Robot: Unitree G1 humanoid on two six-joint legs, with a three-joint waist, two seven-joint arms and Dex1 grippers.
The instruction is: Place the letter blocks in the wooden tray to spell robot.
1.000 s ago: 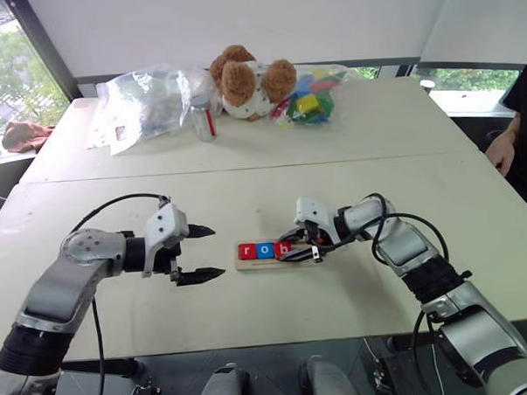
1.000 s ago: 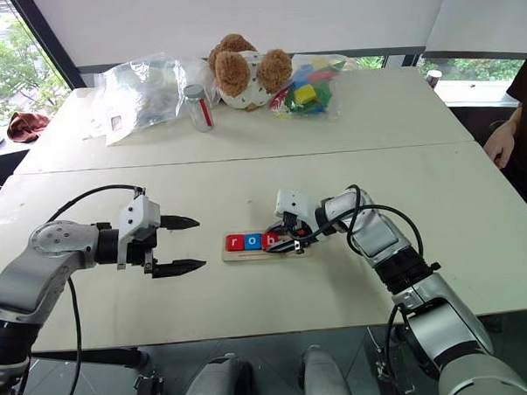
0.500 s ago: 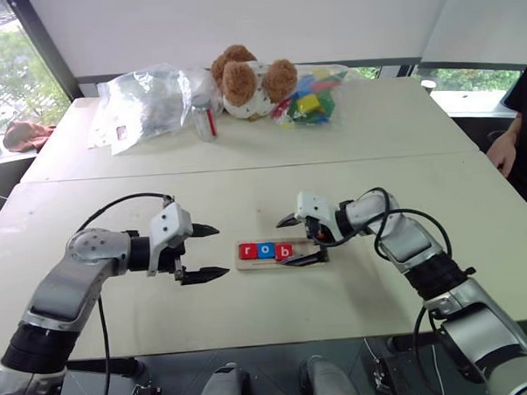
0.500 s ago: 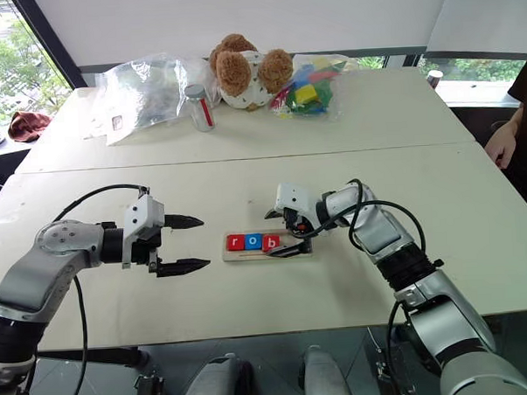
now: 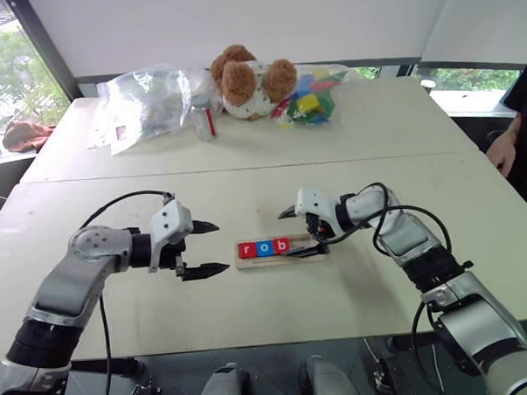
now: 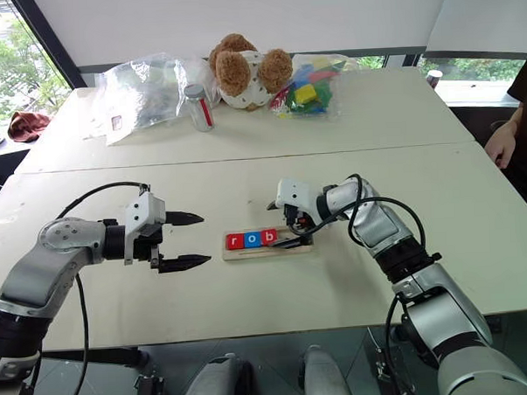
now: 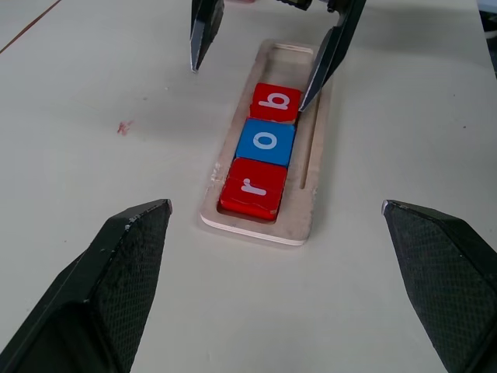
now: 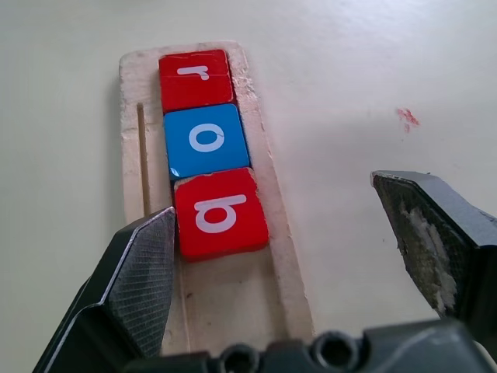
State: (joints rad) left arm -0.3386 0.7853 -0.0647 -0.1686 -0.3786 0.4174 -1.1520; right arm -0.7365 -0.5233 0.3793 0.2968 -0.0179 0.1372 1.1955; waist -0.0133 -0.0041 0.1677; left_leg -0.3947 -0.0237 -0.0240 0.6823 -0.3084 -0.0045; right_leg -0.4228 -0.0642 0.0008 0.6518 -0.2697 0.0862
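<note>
The wooden tray (image 5: 315,256) lies on the table between my two grippers. Three letter blocks sit in its left part, side by side: a red r (image 5: 247,249), a blue o (image 5: 264,247) and a red b (image 5: 281,246). The tray's right part is bare wood (image 8: 233,289). My right gripper (image 5: 289,232) hovers open at the b block, one finger over the tray and the other beyond its far side, holding nothing. My left gripper (image 5: 218,247) is open just left of the tray, pointing at it, with nothing between its fingers.
At the far side of the table are a teddy bear (image 5: 245,76), a crumpled plastic bag (image 5: 150,97), a small jar (image 5: 205,117) and a bag of coloured toy blocks (image 5: 310,99). A person's hand (image 5: 505,150) rests at the right edge.
My right gripper has opened and let go of the b block, which now lies in the tray beside the o. The left gripper has stayed where it was.
</note>
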